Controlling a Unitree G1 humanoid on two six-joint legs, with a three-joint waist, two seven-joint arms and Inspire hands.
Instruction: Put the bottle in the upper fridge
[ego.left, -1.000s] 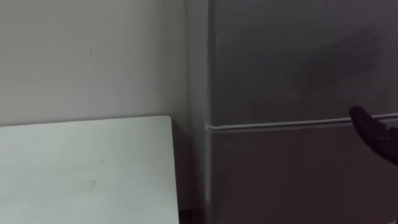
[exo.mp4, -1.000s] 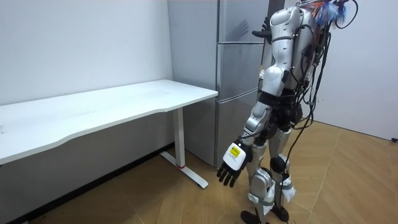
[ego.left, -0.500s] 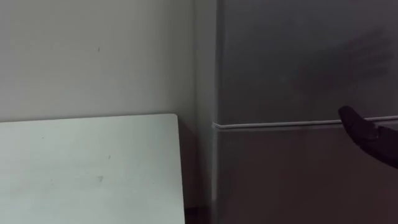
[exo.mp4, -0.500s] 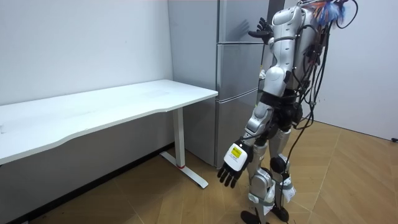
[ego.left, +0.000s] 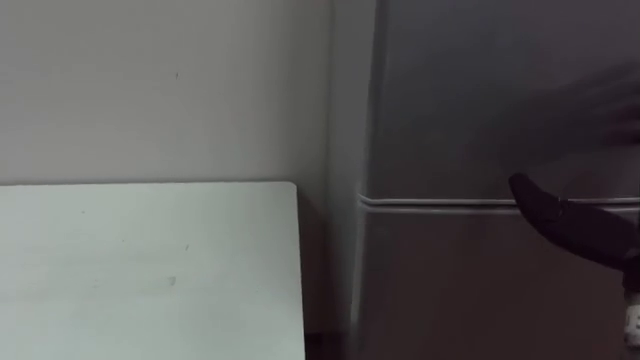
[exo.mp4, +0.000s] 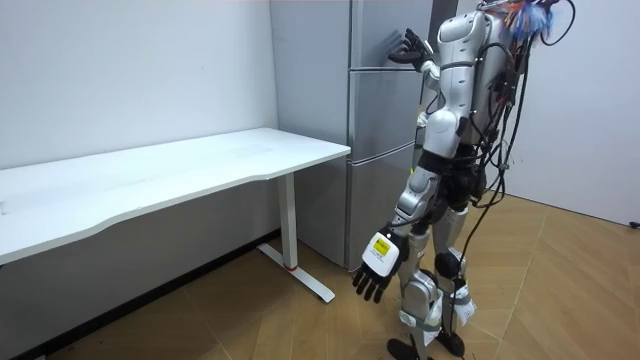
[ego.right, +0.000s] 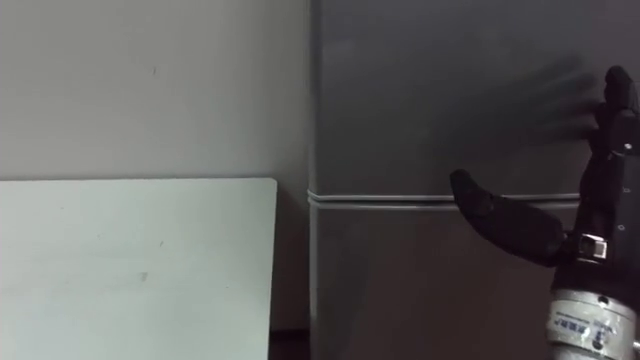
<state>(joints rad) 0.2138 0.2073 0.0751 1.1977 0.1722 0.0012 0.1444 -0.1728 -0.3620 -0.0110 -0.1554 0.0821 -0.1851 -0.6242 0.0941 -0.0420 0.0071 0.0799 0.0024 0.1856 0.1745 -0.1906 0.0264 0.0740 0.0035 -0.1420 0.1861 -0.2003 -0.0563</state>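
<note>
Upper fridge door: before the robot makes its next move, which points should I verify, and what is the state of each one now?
1. Upper fridge door open: not ok, it is shut.
2. Right hand at the door seam: ok, raised at that height, fingers straight.
3. Right hand touching the door: cannot tell.
4. Bottle in a hand: not ok; the right hand holds nothing, and the left hand hangs open beside the leg.
5. Robot facing the door: ok, it stands close, with the white table at its left.
</note>
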